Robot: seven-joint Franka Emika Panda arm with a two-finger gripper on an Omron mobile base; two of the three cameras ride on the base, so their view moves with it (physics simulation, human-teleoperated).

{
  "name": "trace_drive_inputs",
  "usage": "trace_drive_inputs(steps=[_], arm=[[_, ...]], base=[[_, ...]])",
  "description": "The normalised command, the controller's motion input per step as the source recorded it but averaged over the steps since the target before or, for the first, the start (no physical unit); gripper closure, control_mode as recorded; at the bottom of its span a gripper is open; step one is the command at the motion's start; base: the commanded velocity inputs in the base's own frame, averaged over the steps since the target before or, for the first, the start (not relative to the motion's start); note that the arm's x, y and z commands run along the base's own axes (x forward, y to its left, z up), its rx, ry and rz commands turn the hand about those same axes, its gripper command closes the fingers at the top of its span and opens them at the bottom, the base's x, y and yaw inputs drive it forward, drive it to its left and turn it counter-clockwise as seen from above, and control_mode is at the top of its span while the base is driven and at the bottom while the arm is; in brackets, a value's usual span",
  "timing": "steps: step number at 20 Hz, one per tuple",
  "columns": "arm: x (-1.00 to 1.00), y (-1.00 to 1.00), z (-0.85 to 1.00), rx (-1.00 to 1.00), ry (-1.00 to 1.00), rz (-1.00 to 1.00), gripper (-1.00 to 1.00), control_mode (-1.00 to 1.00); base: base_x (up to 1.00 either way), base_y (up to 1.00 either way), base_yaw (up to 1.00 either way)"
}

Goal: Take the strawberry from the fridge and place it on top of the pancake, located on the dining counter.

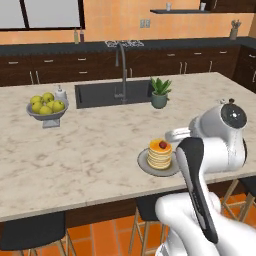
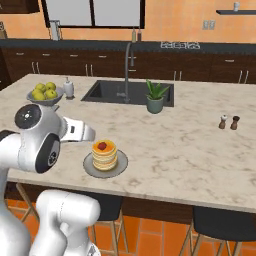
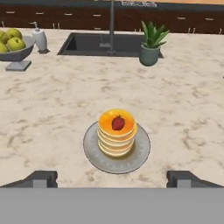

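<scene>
The tiny dark-red roundish strawberry point(image 3: 117, 123) sits on the orange topping of the short stack of round golden-tan pancakes point(image 3: 116, 139), which rests on a round grey plate point(image 3: 136, 158) on the beige marble-patterned worktop point(image 3: 52, 109) with grey veining. The hand point(image 3: 112, 178) is spread wide and empty, its two dark fingertips point(image 3: 40, 178) apart on either side of the plate, just short of it. Farther back stand a grey bowl of yellow-green apples point(image 3: 13, 43), a dark sink point(image 3: 94, 43) with a tall tap, and a small green potted plant point(image 3: 151, 43).
</scene>
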Motion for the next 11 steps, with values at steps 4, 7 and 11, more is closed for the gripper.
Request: trace_drive_inputs(steps=[4, 7, 11], arm=[[-0.58, 0.15, 0.93, -0.04, -0.01, 0.0, -1.0, -1.0], [-0.36, 0.02, 0.72, 0.0, 0.07, 0.0, -1.0, -1.0], [0.01, 0.0, 0.13, 0.0, 0.19, 0.0, -1.0, -1.0]], base=[[0.0, 0.0, 0.0], [0.0, 0.0, 0.0], [0.0, 0.0, 0.0]])
